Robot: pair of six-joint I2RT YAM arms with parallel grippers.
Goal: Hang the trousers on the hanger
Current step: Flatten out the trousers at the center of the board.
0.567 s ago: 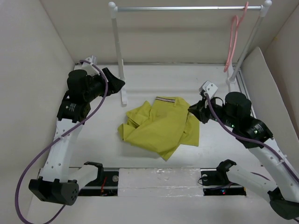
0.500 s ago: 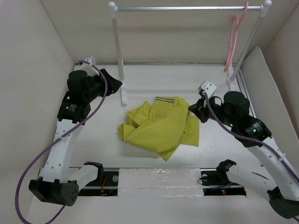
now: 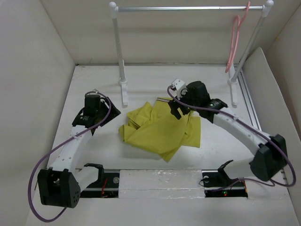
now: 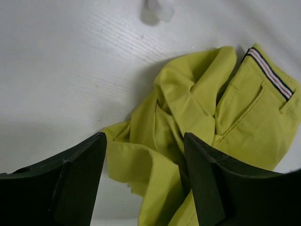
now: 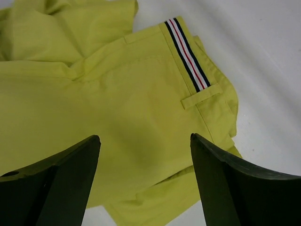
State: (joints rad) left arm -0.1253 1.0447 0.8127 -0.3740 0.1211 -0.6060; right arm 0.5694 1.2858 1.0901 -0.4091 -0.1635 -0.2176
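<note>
The mustard yellow-green trousers (image 3: 160,129) lie crumpled in the middle of the table, their striped waistband (image 3: 165,100) at the far edge. The pink hanger (image 3: 233,42) hangs by its hook from the right end of the rack's rail, far from both arms. My left gripper (image 3: 112,114) is open just left of the trousers; in its wrist view the gripper (image 4: 144,136) frames the folded left edge of the trousers (image 4: 202,108). My right gripper (image 3: 176,110) hovers open over the waistband end; in the right wrist view the gripper (image 5: 145,136) spans the trousers (image 5: 117,94) below the stripes (image 5: 187,54).
A white-posted rack (image 3: 118,47) with a metal rail (image 3: 188,8) stands along the back; its left foot (image 3: 124,96) sits close behind the trousers. White walls enclose the table on three sides. A slanted white panel (image 3: 270,84) leans at the right.
Both arms have come down towards the trousers, the right one inward, the left one towards the front: the left now sits at their left edge, the right over the waistband. The trousers and hanger have not moved.
</note>
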